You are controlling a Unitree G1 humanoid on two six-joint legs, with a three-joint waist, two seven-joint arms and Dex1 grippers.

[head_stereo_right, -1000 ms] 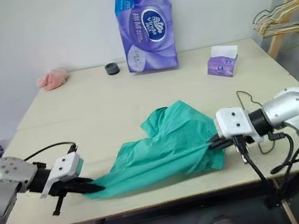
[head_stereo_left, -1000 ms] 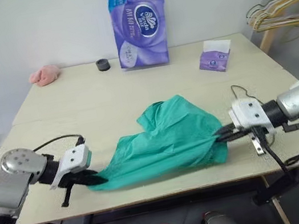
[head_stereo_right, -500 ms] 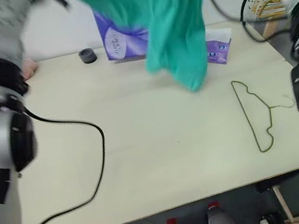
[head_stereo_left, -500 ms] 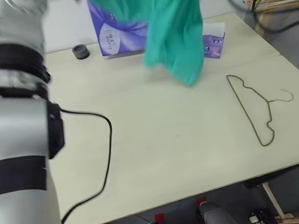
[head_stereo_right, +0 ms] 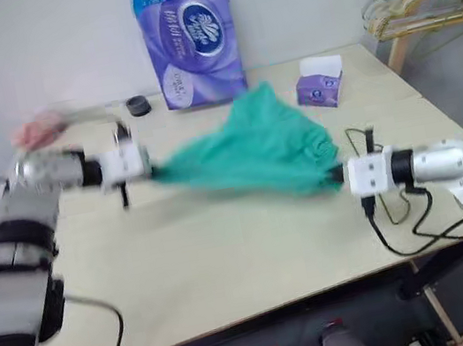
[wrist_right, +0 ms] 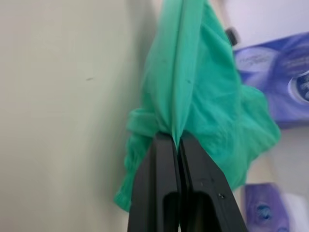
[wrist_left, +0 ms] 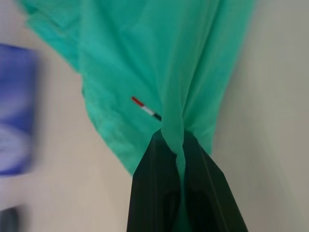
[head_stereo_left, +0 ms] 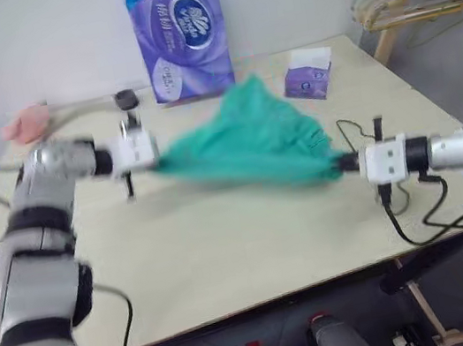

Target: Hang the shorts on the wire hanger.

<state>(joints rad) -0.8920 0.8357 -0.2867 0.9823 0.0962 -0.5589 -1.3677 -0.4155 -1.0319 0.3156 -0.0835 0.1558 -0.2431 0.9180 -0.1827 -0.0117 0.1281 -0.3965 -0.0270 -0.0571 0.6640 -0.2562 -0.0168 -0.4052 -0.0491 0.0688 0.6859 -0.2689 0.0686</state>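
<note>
- Both grippers are clamped on the shorts, stretched over the table: left gripper at their 9 o'clock, right gripper at 4 o'clock.
- I'd worry a thin pinch could slip if I pull harder.
- I can see the wire hanger; partly behind my right gripper.
- Motion blur smears my left arm.

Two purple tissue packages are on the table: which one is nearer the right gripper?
The small purple tissue box, low with white tissue on top; the tall purple pack stands farther back.
</note>
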